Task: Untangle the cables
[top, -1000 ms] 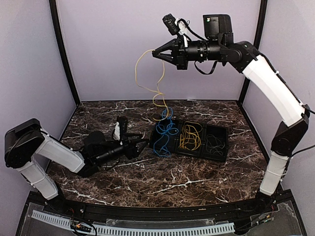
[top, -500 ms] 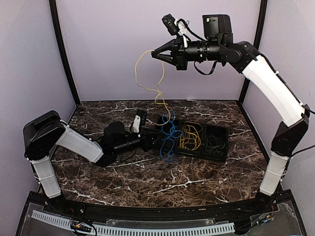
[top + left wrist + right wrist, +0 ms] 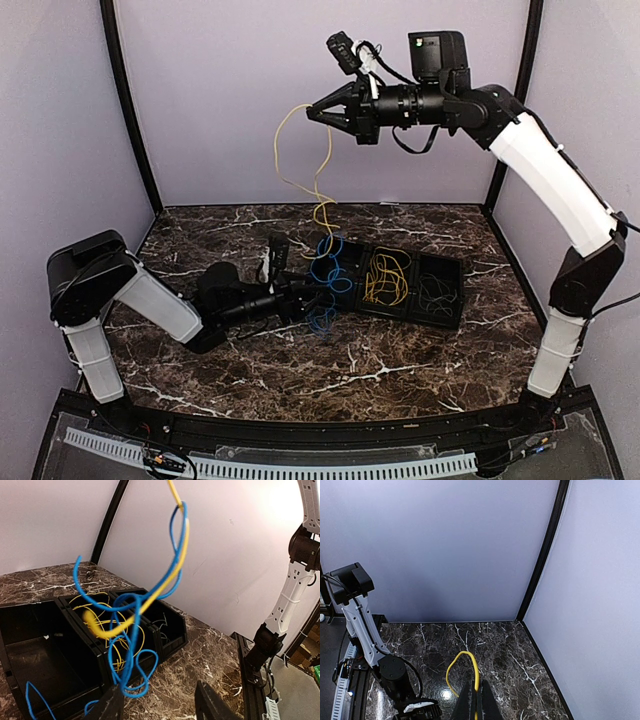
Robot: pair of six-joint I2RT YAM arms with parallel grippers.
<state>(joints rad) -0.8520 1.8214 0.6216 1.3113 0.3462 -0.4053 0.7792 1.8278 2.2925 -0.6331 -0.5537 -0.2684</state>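
High at the back, my right gripper (image 3: 312,112) is shut on a yellow cable (image 3: 279,140), which shows between its closed tips (image 3: 476,700) in the right wrist view. That yellow cable (image 3: 175,565) hangs down with a blue cable (image 3: 325,268) knotted round its lower part. The blue loops (image 3: 131,645) dangle over the left end of the black tray (image 3: 420,318). My left gripper (image 3: 305,300) is low beside them, jaws apart (image 3: 160,707). The lowest blue loop hangs just above its left finger (image 3: 112,707), not pinched. More yellow cables (image 3: 385,280) and dark grey cables (image 3: 435,290) lie in the tray.
The tray (image 3: 172,640) has three compartments side by side on the marble table. Purple walls with black corner posts (image 3: 130,110) close in the back and both sides. The left arm's base (image 3: 392,670) shows at the front left.
My left arm reached right to the hanging blue loops, then drew back slightly. The blue tangle swung a little left. The right gripper held still, shut on the yellow cable.
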